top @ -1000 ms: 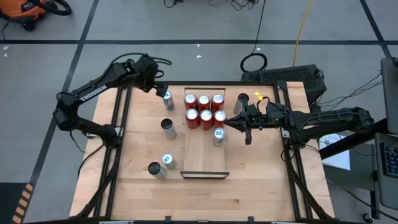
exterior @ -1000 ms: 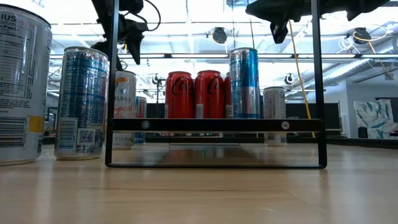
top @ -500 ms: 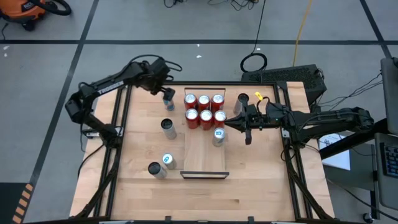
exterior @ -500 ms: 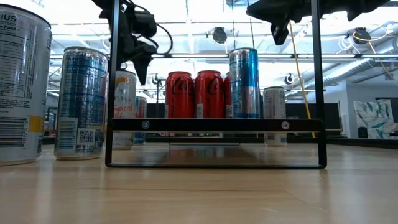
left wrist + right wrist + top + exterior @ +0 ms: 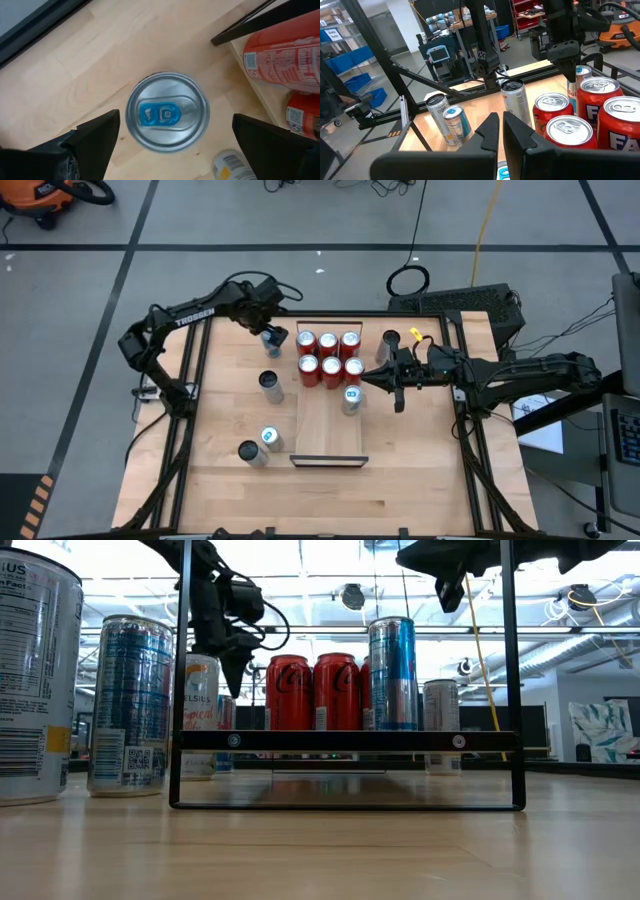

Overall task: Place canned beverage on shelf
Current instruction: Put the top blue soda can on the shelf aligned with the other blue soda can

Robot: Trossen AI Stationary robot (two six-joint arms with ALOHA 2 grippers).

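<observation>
We see the left claw (image 5: 270,332) spread wide, hanging directly over a silver can with a blue tab (image 5: 167,111) on the light wooden bench (image 5: 230,420), just left of the long light-wood shelf (image 5: 327,428) holding six red cans (image 5: 328,357). The right claw (image 5: 366,376) hovers pressed together beside a blue-topped can (image 5: 351,398) on that shelf.

An orange vacuum (image 5: 45,198) sits on the grey floor (image 5: 80,290). A yellow cord (image 5: 487,220) lies there too.
</observation>
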